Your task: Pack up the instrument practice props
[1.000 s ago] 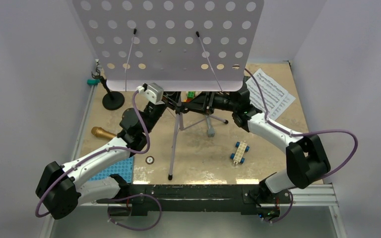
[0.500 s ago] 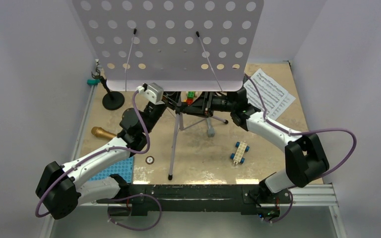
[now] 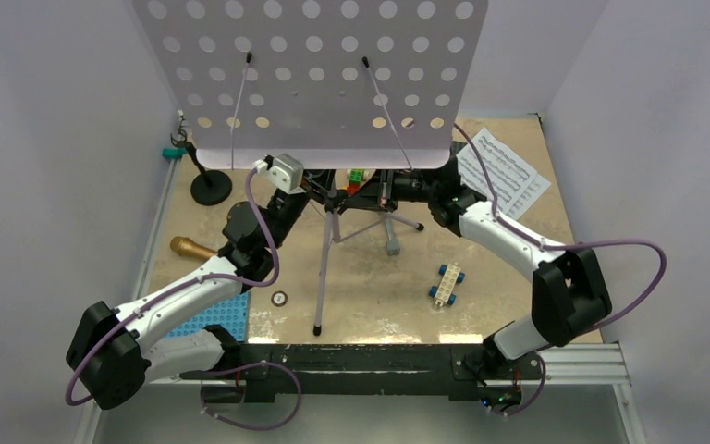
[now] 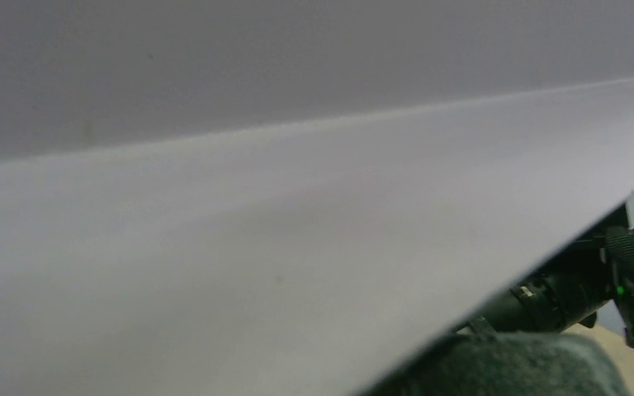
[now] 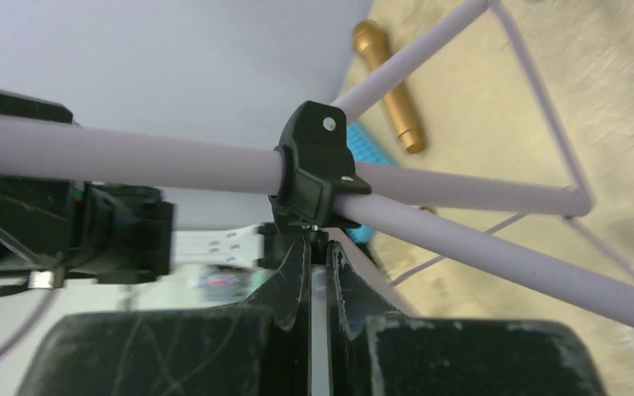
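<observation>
Hard to read at the middle of the worktop: both wrists tucked under the perforated desk of the lavender music stand, with only the tripod legs and lower shaft in sight from above. No telling the state of the left jaws: hidden beneath the desk edge in the top view, and shut out of the left wrist view by the desk's pale underside, filling nearly the whole picture. At the lower right of that view only a dark blur, perhaps a finger, and a black piece of the right arm with a green light. Cut off at the far edge: the top of the desk. Partly covered by the left arm: the gold microphone, lying flat at the left of the worktop, and a blue studded plate. In plain sight: the black round-based mic stand at far left, the sheet-music pages flat at far right, a white-and-blue brick toy toward the front. Left arm stretched forward and inward to the stand's shaft from the left; right arm bent at the elbow, reaching in from the right. Right jaws pressed all but together, tips up against the underside of the black collar on the stand's tube; whether pinching some small part there, not clear.
</observation>
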